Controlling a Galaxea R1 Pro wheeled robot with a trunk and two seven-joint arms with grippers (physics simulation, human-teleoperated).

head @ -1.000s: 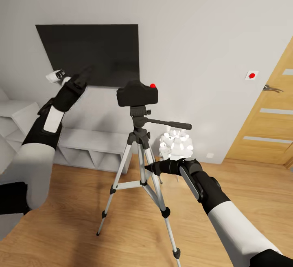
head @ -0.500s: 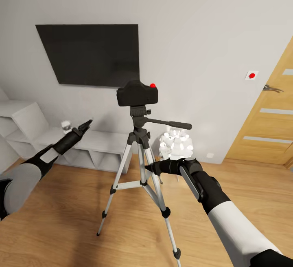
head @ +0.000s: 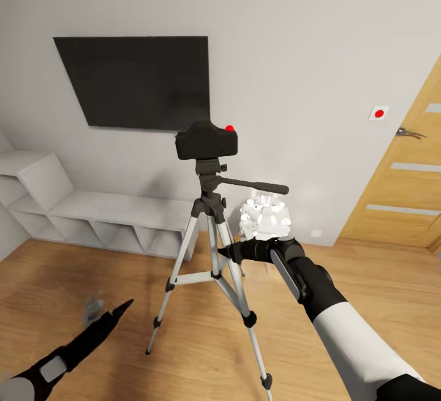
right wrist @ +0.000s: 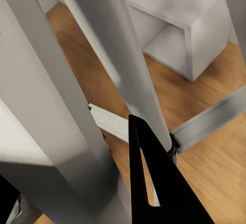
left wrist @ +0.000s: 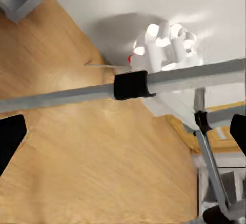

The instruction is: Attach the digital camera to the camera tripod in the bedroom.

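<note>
The light wood floor [head: 343, 303] carries everything here. The camera tripod [head: 211, 254] stands on it with three silver legs splayed, black feet planted on the boards; the digital camera [head: 207, 141] sits on the tripod's black head, off the floor. Just behind the tripod, a white clustered-shade lamp [head: 264, 216] stands near the wall. A low pale grey shelf unit [head: 116, 220] rests on the floor along the wall, left of the tripod, its open compartments facing the room.

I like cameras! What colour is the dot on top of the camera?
Bright red, on the black digital camera. The head view shows it best.
</note>
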